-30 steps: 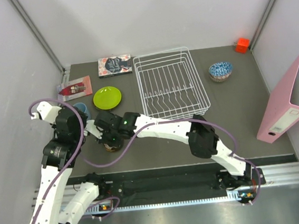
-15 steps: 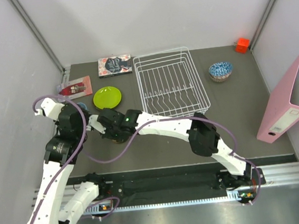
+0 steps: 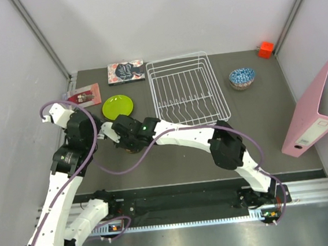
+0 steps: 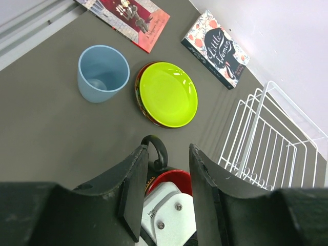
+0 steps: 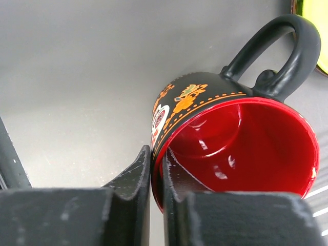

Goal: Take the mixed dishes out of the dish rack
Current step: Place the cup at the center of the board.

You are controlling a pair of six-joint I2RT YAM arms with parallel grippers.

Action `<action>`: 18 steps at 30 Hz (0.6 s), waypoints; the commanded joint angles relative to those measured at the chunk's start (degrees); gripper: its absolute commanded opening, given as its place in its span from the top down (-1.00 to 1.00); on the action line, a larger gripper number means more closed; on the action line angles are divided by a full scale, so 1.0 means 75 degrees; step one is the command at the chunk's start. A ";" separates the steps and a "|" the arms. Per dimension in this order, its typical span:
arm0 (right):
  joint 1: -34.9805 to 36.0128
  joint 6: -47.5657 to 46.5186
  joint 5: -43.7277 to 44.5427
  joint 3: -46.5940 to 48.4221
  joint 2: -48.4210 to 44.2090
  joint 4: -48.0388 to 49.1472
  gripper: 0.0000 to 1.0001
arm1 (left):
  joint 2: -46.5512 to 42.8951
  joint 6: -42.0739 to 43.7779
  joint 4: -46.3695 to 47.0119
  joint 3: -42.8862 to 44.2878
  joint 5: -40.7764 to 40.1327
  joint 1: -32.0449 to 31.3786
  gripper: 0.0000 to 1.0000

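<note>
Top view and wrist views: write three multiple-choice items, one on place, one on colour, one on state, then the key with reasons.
1. Where is the blue-dotted ceramic bowl relative to the white wire dish rack? A inside it; B outside it, to its right; C behind it.
2. What colour is the black handled mug inside? A red; B white; C blue.
3. The right gripper is: A open, empty; B shut on the mug's wall; C shut on a plate.
Key: B, it sits right of the rack; A, right wrist view shows red; B, it pinches the rim.

Cup (image 4: 102,74), plate (image 4: 168,94) close beyond mug (image 4: 174,179)
</note>
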 commanded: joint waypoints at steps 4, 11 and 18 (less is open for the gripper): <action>-0.0485 0.0201 0.0562 -0.0003 -0.0547 0.0211 0.48 | 0.0098 -0.0007 -0.0152 0.0014 0.0094 0.0001 0.14; -0.0485 0.0259 0.0760 0.0232 -0.0594 0.0058 -0.23 | 0.0098 0.0004 -0.0176 0.0061 0.0071 0.0001 0.13; -0.0461 0.0494 0.1159 0.0208 -0.1296 0.0222 -0.53 | 0.0215 0.0039 -0.0129 0.0166 0.0036 0.0001 0.13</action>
